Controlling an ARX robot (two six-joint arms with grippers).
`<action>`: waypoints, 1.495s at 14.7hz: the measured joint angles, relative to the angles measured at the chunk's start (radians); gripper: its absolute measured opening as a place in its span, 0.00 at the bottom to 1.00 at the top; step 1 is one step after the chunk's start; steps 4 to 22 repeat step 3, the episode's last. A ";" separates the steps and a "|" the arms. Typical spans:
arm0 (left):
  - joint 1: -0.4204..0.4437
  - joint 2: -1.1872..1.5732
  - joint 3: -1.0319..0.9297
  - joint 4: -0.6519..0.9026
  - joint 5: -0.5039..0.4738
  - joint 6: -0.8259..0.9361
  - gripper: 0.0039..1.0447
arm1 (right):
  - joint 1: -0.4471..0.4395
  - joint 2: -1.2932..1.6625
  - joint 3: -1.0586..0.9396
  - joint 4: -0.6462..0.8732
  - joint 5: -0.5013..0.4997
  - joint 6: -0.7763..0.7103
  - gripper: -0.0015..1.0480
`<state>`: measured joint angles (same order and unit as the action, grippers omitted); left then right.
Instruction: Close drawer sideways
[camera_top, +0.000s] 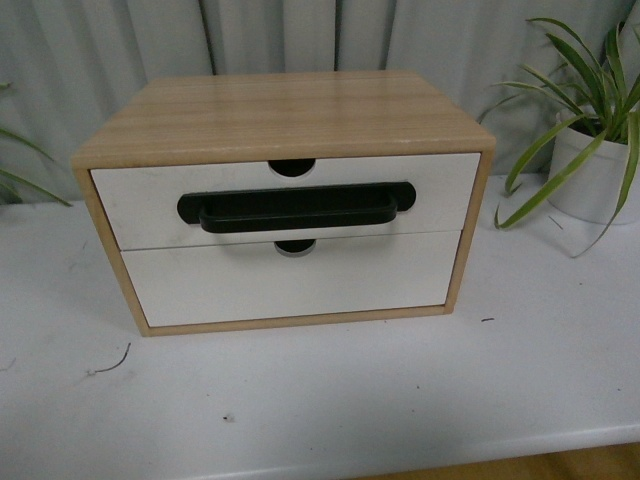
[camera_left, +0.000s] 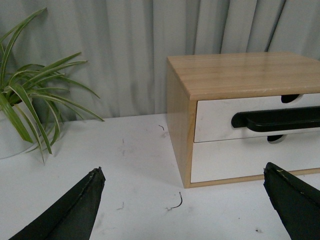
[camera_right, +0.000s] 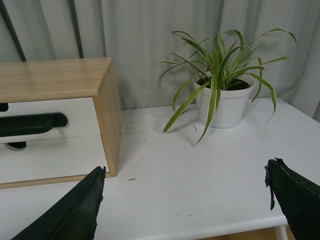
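A light wood cabinet (camera_top: 290, 105) stands on the white table (camera_top: 350, 400). The drawer (camera_top: 140, 205) is its upper one. It has a white front, a long black bar handle (camera_top: 295, 208) and a half-round notch (camera_top: 291, 167) in the top edge. Its front is flush with the plain lower drawer (camera_top: 290, 285). Neither arm shows in the front view. My left gripper (camera_left: 182, 200) is open and empty, low over the table off the cabinet's left front corner; the drawer (camera_left: 215, 117) shows there too. My right gripper (camera_right: 185, 200) is open and empty, off the cabinet's right side, where the drawer (camera_right: 75, 112) also shows.
A potted spider plant (camera_top: 590, 170) stands to the right of the cabinet, seen also in the right wrist view (camera_right: 225, 105). Another plant (camera_left: 10, 135) stands to the left. Grey curtains hang behind. The table's front edge (camera_top: 560, 440) is near.
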<state>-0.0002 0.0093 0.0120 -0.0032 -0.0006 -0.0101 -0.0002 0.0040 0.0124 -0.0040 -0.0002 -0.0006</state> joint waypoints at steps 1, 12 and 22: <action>0.000 0.000 0.000 0.000 0.000 0.000 0.93 | 0.000 0.000 0.000 0.000 0.000 0.000 0.93; 0.000 0.000 0.000 0.000 0.000 0.000 0.94 | 0.000 0.000 0.000 0.000 0.000 0.000 0.94; 0.000 0.000 0.000 0.000 0.000 0.000 0.94 | 0.000 0.000 0.000 0.000 0.000 0.000 0.94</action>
